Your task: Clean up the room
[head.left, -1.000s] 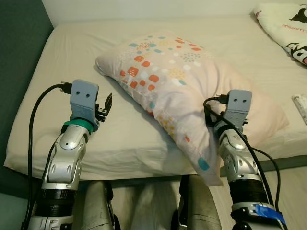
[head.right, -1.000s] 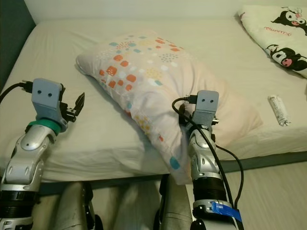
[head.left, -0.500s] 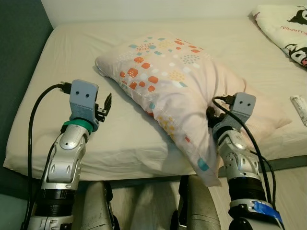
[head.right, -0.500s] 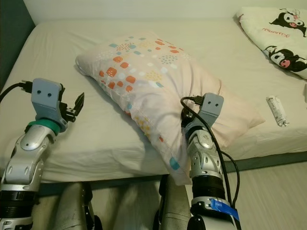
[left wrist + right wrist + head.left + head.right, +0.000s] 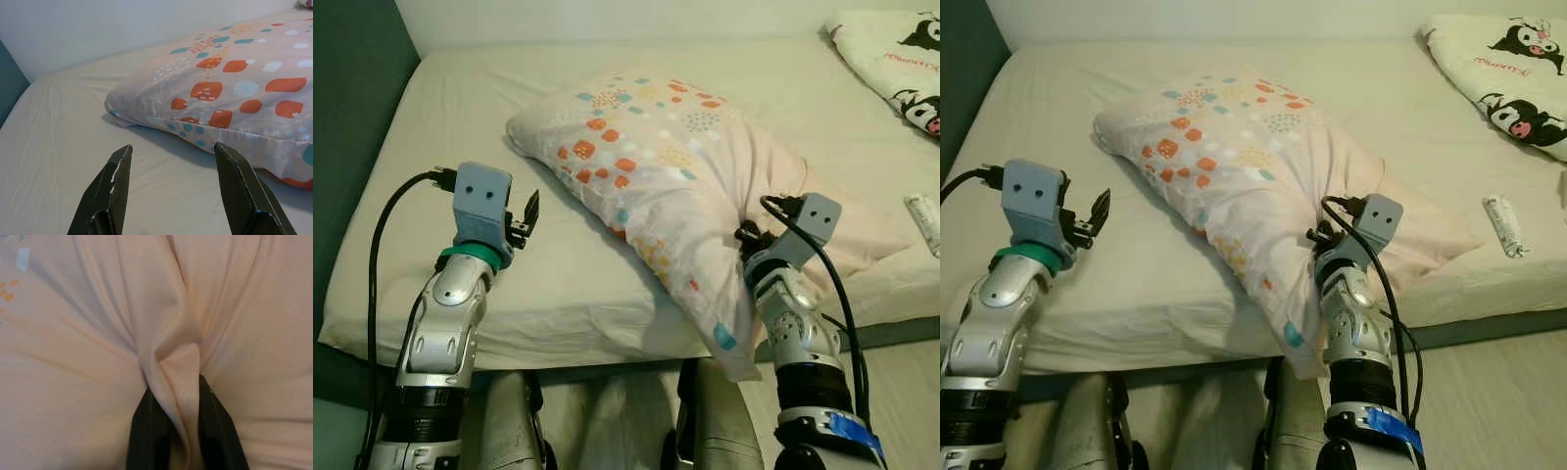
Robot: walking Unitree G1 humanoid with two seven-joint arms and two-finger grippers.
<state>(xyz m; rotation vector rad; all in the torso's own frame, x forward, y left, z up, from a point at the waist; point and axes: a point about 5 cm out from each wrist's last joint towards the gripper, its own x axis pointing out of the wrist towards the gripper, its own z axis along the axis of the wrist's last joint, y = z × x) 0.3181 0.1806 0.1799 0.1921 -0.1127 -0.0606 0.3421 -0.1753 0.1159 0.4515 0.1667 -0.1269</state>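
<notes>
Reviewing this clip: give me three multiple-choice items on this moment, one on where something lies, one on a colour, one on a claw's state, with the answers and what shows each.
1. Where does the small white tube lie?
A. on the bed near its right edge
B. on the floor
C. on top of the pillow

2. What colour is the band at the left wrist?
A. red
B. green
C. yellow

3. What is the right claw doing?
A. hanging open above the bed
B. holding the tube
C. shut on a fold of the pillow

Answers: 1 A, the tube rests on the sheet right of the pillow. 2 B, the band is green. 3 C, the right claw pinches pillow fabric; the left claw is open.
</notes>
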